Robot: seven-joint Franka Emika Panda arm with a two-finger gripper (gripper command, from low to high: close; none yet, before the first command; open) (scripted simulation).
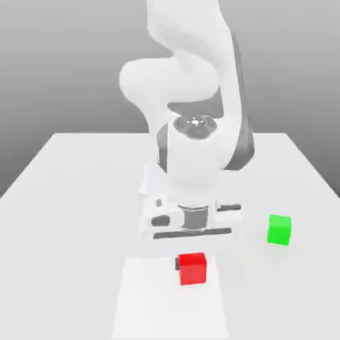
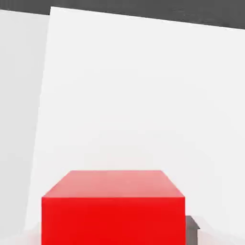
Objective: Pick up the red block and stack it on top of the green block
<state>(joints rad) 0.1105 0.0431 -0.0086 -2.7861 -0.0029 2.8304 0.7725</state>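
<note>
Well forward of the tabletop's (image 1: 80, 219) far edge, the red block (image 1: 192, 269) sits beneath the hand, clamped in the pincer (image 1: 191, 265); the green block (image 1: 279, 230) lies apart, toward the exterior view's right.

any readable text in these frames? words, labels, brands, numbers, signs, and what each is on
None to read.
Red block: plain faces, no marking seen.
Green block: plain on the sides in view.
Arm: no lettering or logo that I can make out.
Table: no text seen.
</note>
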